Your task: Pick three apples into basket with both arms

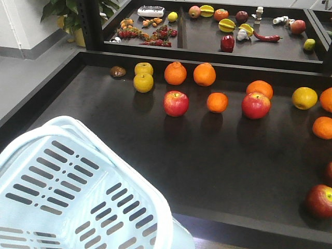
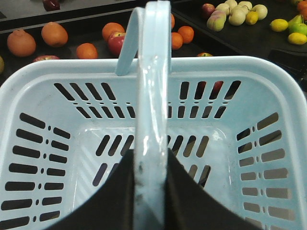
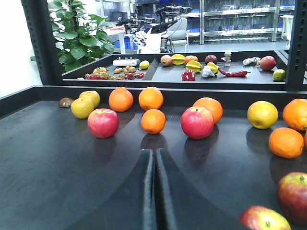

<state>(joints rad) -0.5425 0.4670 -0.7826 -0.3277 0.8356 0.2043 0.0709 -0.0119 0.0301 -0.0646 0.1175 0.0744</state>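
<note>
Left fingers clamped on basket handle, right fingers pressed together and empty, apples loose on counter among oranges; an off-centre approach could nudge one rolling away.

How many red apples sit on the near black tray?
4. One apple left of centre, one right of centre, two by the right edge, partly cropped; others may be offscreen.
</note>
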